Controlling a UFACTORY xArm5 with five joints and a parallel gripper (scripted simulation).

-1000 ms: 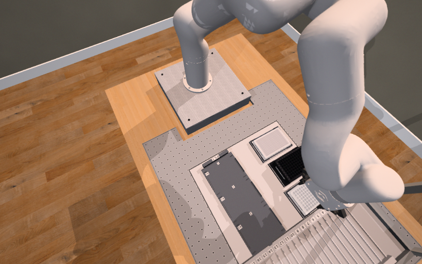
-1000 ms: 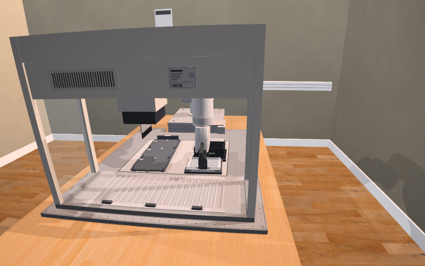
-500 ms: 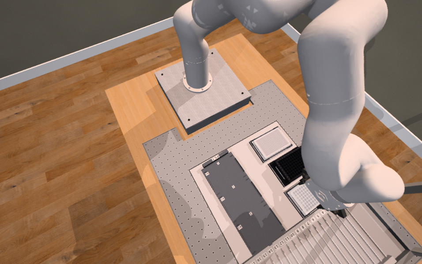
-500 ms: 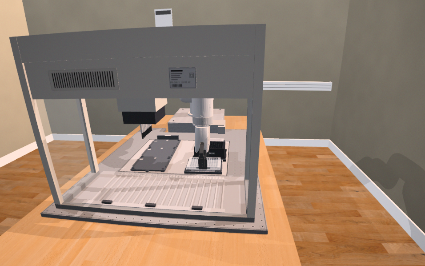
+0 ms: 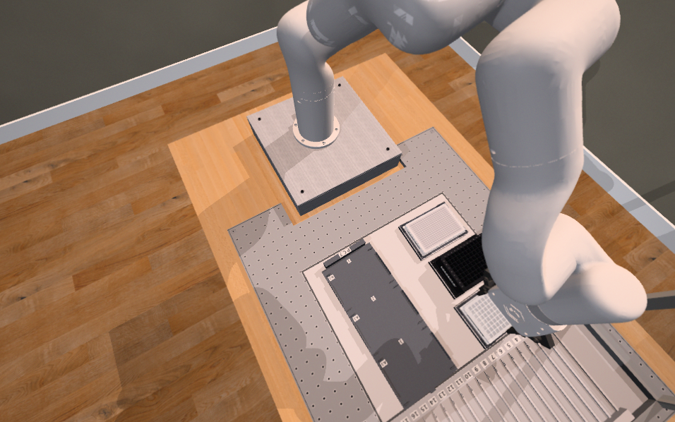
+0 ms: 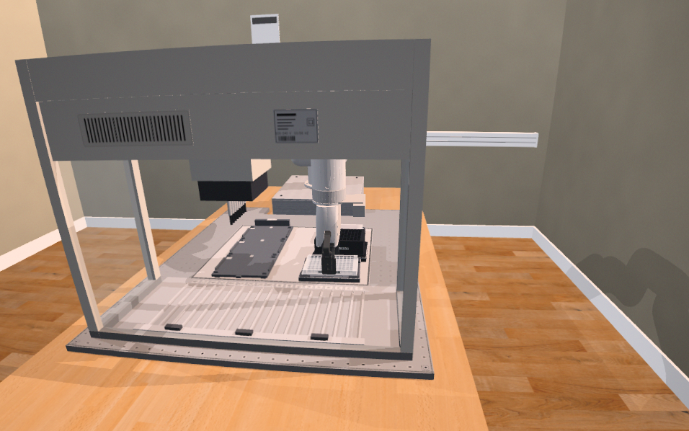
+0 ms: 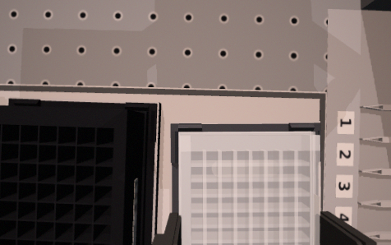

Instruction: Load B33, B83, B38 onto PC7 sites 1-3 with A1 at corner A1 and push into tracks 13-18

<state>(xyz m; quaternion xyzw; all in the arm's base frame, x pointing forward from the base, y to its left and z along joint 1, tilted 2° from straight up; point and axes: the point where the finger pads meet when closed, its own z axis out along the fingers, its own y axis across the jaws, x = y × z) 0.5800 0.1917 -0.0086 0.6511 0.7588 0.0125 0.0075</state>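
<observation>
My gripper (image 6: pixel 329 260) (image 7: pixel 251 235) is shut on B38 (image 5: pixel 484 316) (image 6: pixel 347 264) (image 7: pixel 246 181), the clear 96-well plate, with a finger on each long side. The plate sits low in its nest, nearest the rails. B83 (image 5: pixel 460 266) (image 6: pixel 353 238) (image 7: pixel 62 173), the black deep-well block, stands on the middle nest beside it. B33 (image 5: pixel 433 229), the fine-gridded 384-well plate, lies on the nest nearest the arm's base. The dark carrier PC7 (image 5: pixel 383 318) (image 6: pixel 254 251) lies empty on the apron, slightly skewed, its handle end towards the base.
The ribbed rails (image 5: pixel 537 382) (image 6: pixel 264 305) start just past B38, with track numbers along the apron edge. The instrument frame (image 6: pixel 414 203) stands over them and a black pipetting head (image 6: pixel 228 187) hangs above the carrier's side. Three dark lamps (image 6: pixel 243 331) sit behind the rails.
</observation>
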